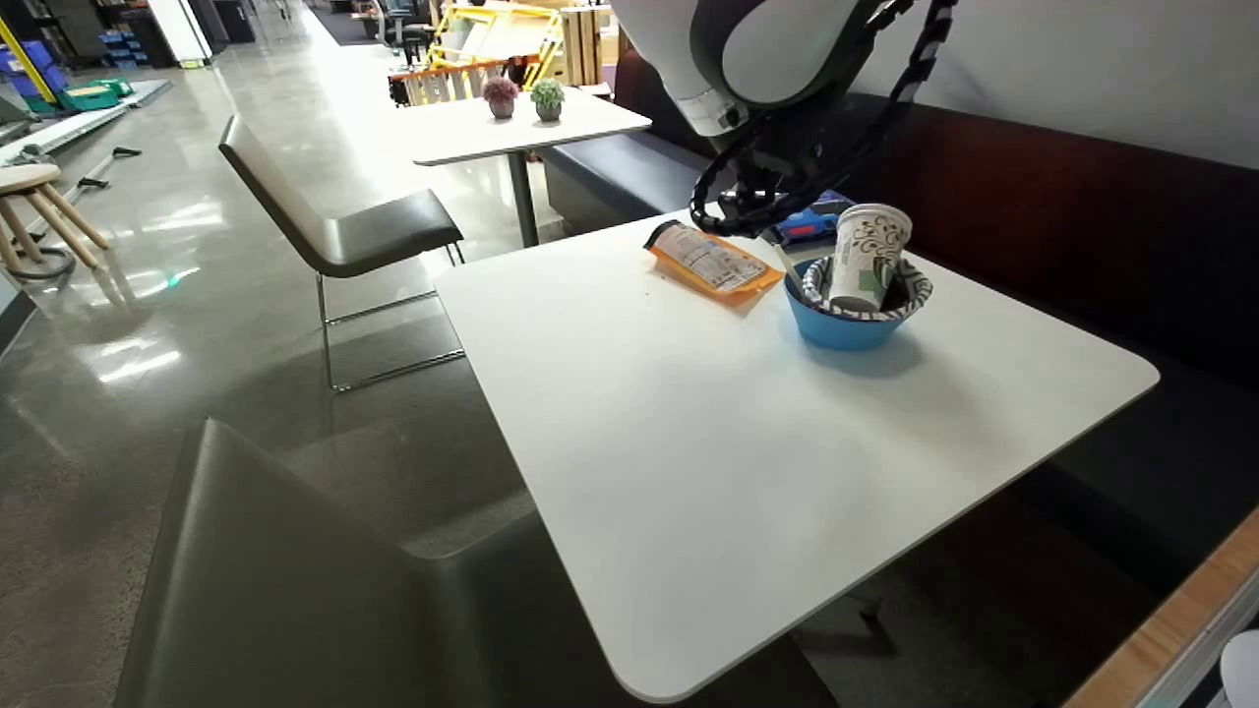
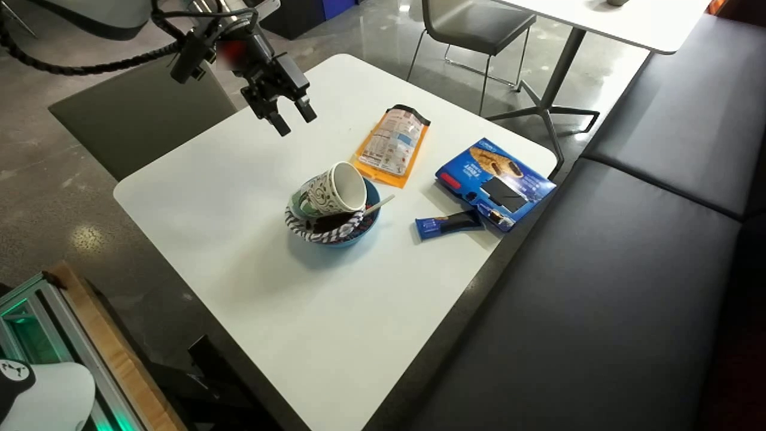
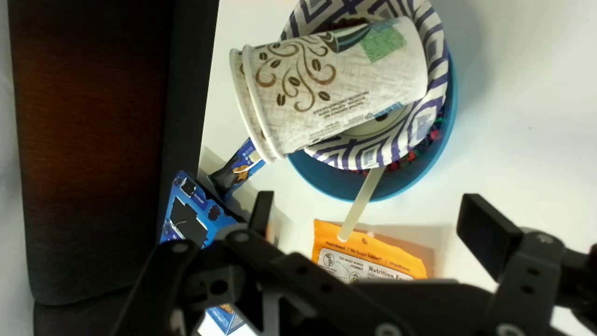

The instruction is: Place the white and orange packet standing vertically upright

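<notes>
- White and orange packet (image 2: pixel 390 143) is lying label-up on the tabletop (image 2: pixel 209 197), just beside the blue bowl (image 1: pixel 851 332). So nope, not standing yet.
- In an exterior view the hand (image 2: pixel 293 118) hangs in the air, with the packet lower down and to the right of it in the frame. Fingers (image 3: pixel 487 233) are spread wide, nothing pinched, gap clearly visible in the wrist view.
- The bit that matters imo: packet's long axis. It runs from the orange end by the bowl out to the dark end pointing away from it. The wrist view only catches the orange end and some label, framed between the fingers; the rest goes behind the hand's own body.
- Fingers face each other roughly across the packet's width, not along it, but a bit skewed. I'd guess a small wrist twist squares that up before going down.
- I reckon the grab is only half of it: that long axis has to swing from flat to vertical, so gripping near one end probably beats the middle.
- Watch the pale stick (image 3: pixel 360 204) poking out of the bowl. In the wrist view its tip overlaps the orange end; can't tell if they touch. Possible snag.
</notes>
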